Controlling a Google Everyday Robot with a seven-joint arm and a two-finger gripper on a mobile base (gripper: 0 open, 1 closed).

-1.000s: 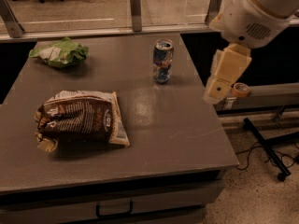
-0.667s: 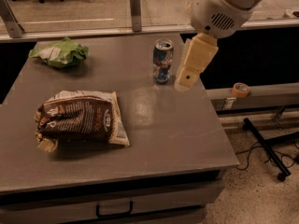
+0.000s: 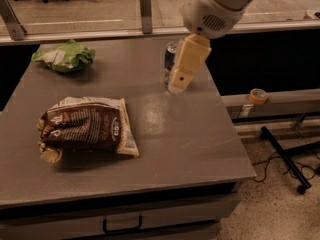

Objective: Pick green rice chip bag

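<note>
Green chip bag [image 3: 64, 56] lies untouched at ten o'clock on the table [image 3: 200, 149]. Gripper [image 3: 178, 85] hangs at one o'clock by the can [image 3: 171, 50]; spread or pressed together, I cannot tell. Reaching and grabbing remain.

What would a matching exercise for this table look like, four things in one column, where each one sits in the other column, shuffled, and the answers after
Things
1. green rice chip bag
2. brown snack bag
3. blue drink can
4. tool

Places
A. lying flat on the near left part of the table
B. hanging over the far right part of the table, in front of the can
C. far left corner of the table
D. standing on the far right part of the table, partly hidden by the tool

Pairs: 1-C, 2-A, 3-D, 4-B
</note>
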